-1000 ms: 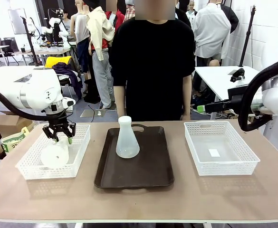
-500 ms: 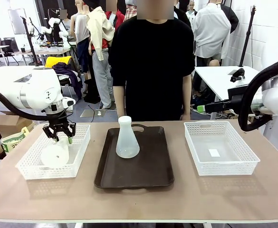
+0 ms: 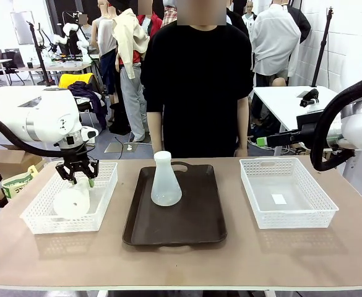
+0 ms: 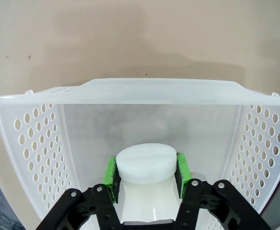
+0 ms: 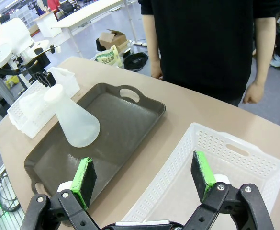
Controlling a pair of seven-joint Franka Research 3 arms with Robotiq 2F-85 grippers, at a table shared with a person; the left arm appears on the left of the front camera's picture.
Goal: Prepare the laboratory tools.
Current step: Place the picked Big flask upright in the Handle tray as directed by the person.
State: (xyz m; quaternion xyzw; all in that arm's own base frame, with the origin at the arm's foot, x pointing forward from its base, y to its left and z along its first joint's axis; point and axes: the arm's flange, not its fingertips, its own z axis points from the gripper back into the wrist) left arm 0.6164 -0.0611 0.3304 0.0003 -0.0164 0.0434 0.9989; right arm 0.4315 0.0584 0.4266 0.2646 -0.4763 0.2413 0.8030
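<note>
I see my left gripper clenched on the neck of a translucent whitish plastic flask inside the left white mesh basket. The front view shows its tilt; my right gripper stands released.

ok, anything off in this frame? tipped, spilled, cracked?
Nothing spilled or visibly damaged. One conical flask stands upright on the dark brown tray. The other flask is tilted in the left mesh basket, base toward the camera, because the left tool is shut on its neck. The right mesh basket sits square.
</note>
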